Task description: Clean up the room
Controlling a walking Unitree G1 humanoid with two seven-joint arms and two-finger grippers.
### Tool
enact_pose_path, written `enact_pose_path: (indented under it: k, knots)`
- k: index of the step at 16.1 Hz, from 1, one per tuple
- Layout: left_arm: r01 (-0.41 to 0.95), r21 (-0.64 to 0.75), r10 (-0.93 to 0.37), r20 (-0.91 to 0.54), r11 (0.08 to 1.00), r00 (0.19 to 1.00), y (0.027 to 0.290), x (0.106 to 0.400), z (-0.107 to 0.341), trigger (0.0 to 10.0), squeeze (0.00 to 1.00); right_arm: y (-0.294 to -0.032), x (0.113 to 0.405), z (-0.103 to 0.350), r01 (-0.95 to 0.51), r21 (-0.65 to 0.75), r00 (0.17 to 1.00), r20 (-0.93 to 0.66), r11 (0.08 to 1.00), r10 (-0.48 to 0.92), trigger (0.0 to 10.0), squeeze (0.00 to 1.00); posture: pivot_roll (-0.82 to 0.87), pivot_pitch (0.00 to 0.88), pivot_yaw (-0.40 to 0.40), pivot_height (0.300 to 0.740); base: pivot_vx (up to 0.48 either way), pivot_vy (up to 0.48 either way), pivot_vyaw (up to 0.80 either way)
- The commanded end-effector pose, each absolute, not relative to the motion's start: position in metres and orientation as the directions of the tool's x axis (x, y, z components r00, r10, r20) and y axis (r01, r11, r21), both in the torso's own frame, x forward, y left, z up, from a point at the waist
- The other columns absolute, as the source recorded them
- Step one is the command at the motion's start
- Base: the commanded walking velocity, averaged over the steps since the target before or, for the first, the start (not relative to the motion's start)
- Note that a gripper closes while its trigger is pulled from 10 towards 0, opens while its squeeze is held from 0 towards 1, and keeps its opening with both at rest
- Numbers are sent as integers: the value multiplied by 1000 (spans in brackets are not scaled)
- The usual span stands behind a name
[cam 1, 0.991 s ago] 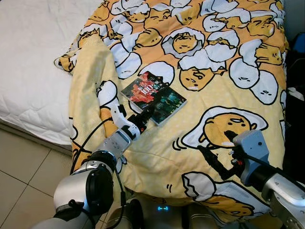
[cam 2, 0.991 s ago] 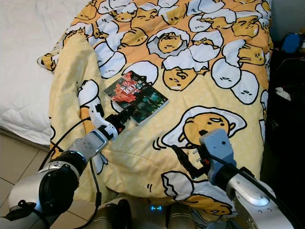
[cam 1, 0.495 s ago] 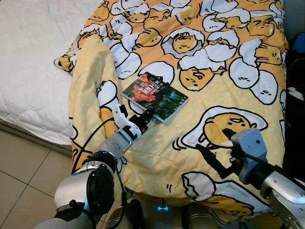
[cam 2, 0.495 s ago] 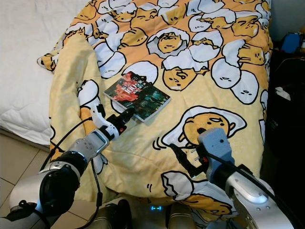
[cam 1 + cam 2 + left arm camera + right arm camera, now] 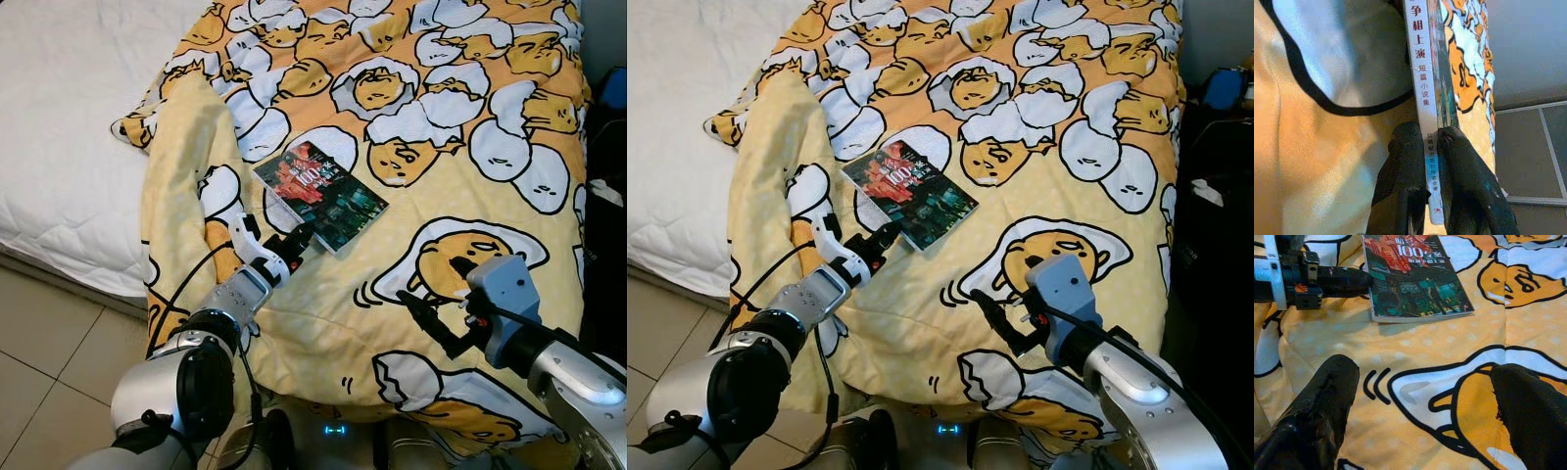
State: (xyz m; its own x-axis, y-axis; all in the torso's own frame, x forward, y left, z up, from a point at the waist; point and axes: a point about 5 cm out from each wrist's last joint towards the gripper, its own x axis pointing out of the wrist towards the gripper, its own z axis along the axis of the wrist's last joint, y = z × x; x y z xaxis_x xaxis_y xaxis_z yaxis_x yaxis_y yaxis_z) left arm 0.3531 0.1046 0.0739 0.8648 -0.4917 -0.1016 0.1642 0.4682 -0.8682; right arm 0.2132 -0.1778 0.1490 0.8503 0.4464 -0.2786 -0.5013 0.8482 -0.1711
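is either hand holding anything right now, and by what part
The left hand pinches the book at its near spine corner, one finger on each cover. The right hand is open above the blanket, holding nothing.

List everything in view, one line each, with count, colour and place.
Book: one, red and dark teal cover, held in the left gripper, its spine side lifted off the blanket.
Blanket: one, yellow with white and orange cartoon egg print, spread over the bed.
Mattress: one, white quilted, left of the blanket.
Floor: beige tiles, below the bed's left edge.
Left gripper: one, black fingers shut on the book's near corner.
Right gripper: one, black fingers open, above the blanket, apart from the book.
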Motion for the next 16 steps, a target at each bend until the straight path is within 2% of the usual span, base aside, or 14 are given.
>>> enact_pose_path:
  k: [1, 2, 4, 6, 9, 12, 16]
  knots:
    - [212, -850, -492, -63, 482, 869, 112, 355, 78, 0, 0, -174, 215, 146, -519, -173, 842, -276, 837, 464, 10000, 0, -297, 156, 83, 740, 0, 0, 0]
    - [225, -844, -495, -55, 487, 867, 112, 355, 79, 0, 0, -174, 216, 146, -518, -174, 842, -274, 837, 464, 10000, 0, -297, 156, 83, 740, 0, 0, 0]
    - [432, -751, -588, 72, 500, 806, 116, 363, 103, 0, 0, -175, 227, 144, -494, -171, 862, -229, 853, 453, 10000, 0, -248, 53, 104, 740, 0, 0, 0]
    - [503, -712, -600, 142, 491, 787, 126, 367, 118, 0, 0, -178, 231, 140, -485, -148, 866, -217, 862, 450, 10000, 0, -223, 0, 114, 740, 0, 0, 0]
    - [576, -658, -615, 211, 485, 760, 137, 371, 134, 0, 0, -185, 237, 139, -457, -129, 882, -195, 880, 429, 10000, 0, -217, 0, 120, 740, 0, 0, 0]
    - [671, -572, -667, 266, 472, 696, 148, 368, 147, 0, 0, -180, 251, 144, -436, -109, 897, -131, 893, 422, 10000, 0, -219, 0, 115, 740, 0, 0, 0]
    - [662, -563, -662, 249, 495, 707, 149, 366, 143, 0, 0, -170, 263, 145, -449, -96, 892, -105, 888, 440, 10000, 0, -210, 0, 99, 740, 0, 0, 0]
